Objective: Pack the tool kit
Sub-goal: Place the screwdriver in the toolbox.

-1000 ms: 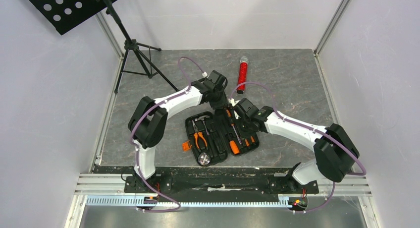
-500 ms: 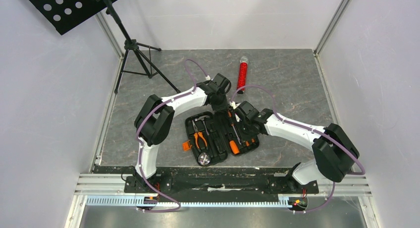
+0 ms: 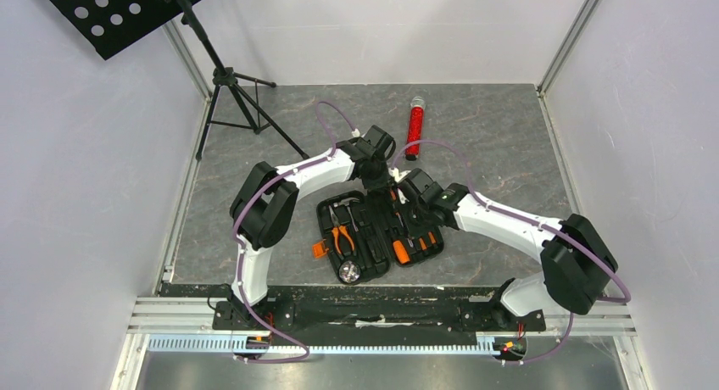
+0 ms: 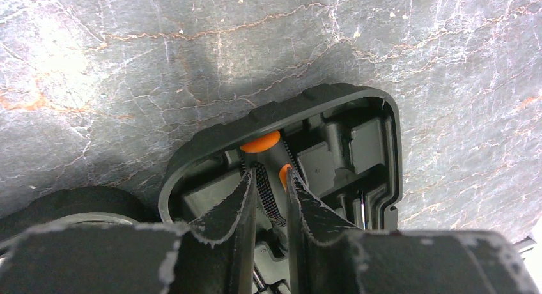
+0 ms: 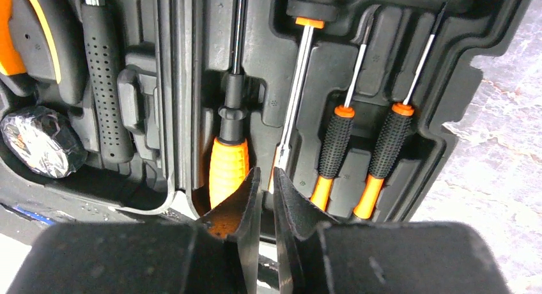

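The tool kit's black case (image 3: 370, 225) lies open, with pliers (image 3: 342, 237) in its left half. My left gripper (image 3: 381, 191) is at the far end of the right half. In the left wrist view that gripper (image 4: 268, 172) is shut on the black knurled handle of an orange-capped screwdriver (image 4: 261, 142) inside the case rim (image 4: 192, 153). My right gripper (image 5: 266, 174) hovers over the right half, shut to a narrow slit with nothing in it. The long screwdriver's shaft (image 5: 297, 89) ends just behind its right fingertip. Two small screwdrivers (image 5: 332, 147) sit in slots beside it.
A big orange-handled screwdriver (image 5: 228, 166) and a foil-faced flashlight (image 5: 38, 144) lie in the case. A red tube (image 3: 415, 127) rests on the table beyond the case. A black tripod stand (image 3: 233, 93) is at the far left. White walls enclose the table.
The left arm has come down a little over the case's far end, its jaws narrowing onto the screwdriver handle. The right wrist has shifted only slightly.
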